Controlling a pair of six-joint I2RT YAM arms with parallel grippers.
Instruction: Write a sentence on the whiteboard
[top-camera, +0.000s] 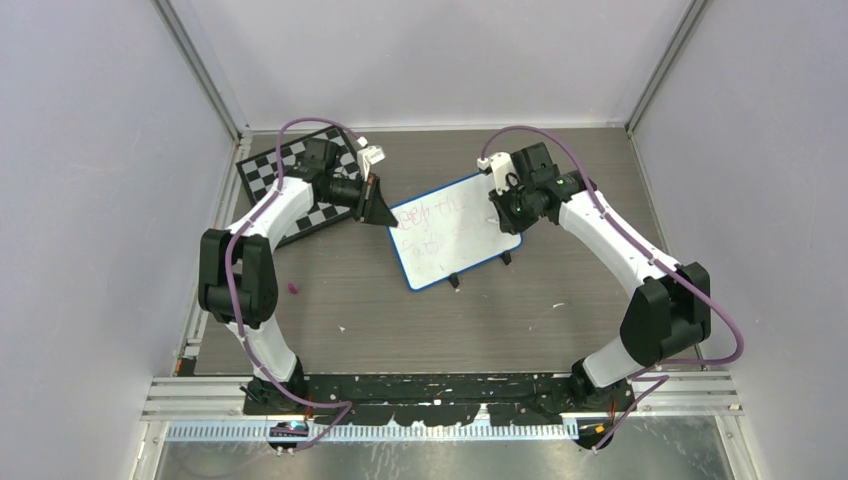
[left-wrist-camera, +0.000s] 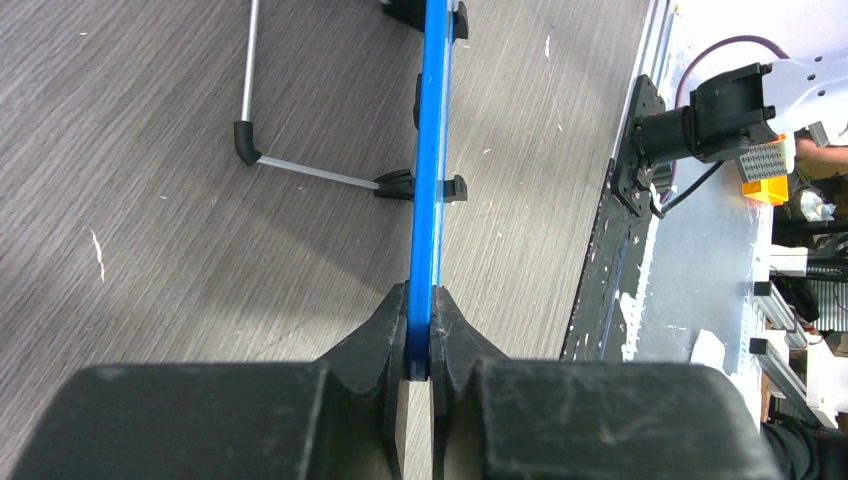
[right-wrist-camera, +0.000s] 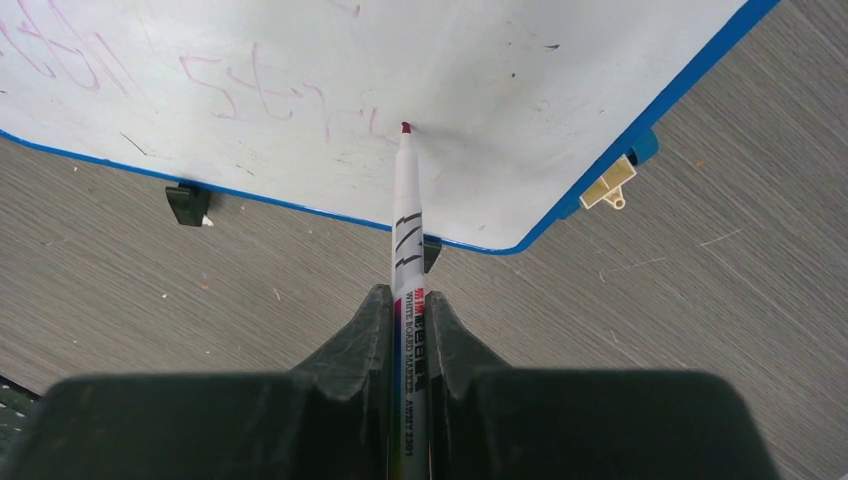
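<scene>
The right wrist view shows the marker (right-wrist-camera: 406, 200), labelled "WHITE BOARD MARKER", clamped in the right gripper (right-wrist-camera: 408, 312), tip on the whiteboard (right-wrist-camera: 520, 110); the left gripper (left-wrist-camera: 421, 305) pinches its edge.

The whiteboard (right-wrist-camera: 520, 70) is showing a smooth, semi-gloss white face and a glossy blue plastic frame. The table (top-camera: 400, 320) is presenting a matt grey wood-grain surface. The marker (right-wrist-camera: 407, 200) barrel is reading as smooth white plastic. The fingers of the left gripper (left-wrist-camera: 420, 345) and the right gripper (right-wrist-camera: 408, 305) are showing matt, finely grained black plastic.
</scene>
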